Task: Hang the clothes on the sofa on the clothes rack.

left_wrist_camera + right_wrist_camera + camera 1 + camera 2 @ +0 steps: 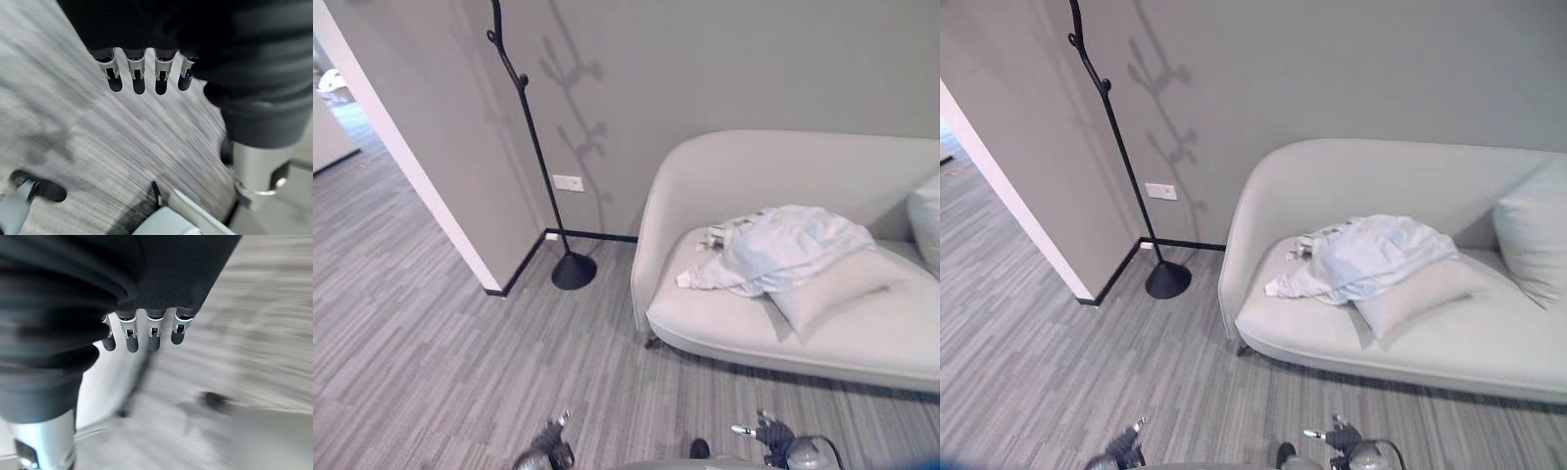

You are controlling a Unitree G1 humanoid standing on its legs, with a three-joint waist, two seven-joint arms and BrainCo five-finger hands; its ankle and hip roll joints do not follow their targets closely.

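both hands, left and right, hang low, fingers relaxed and empty; clothes lie heaped on the sofa, rack well apart, so approaching the sofa seems next.

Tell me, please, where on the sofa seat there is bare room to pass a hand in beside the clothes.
The sofa seat is bare along its front edge and between the clothes and the rounded left arm. It is crowded behind: the clothes lie partly on a flat cushion, with a pillow at the right.
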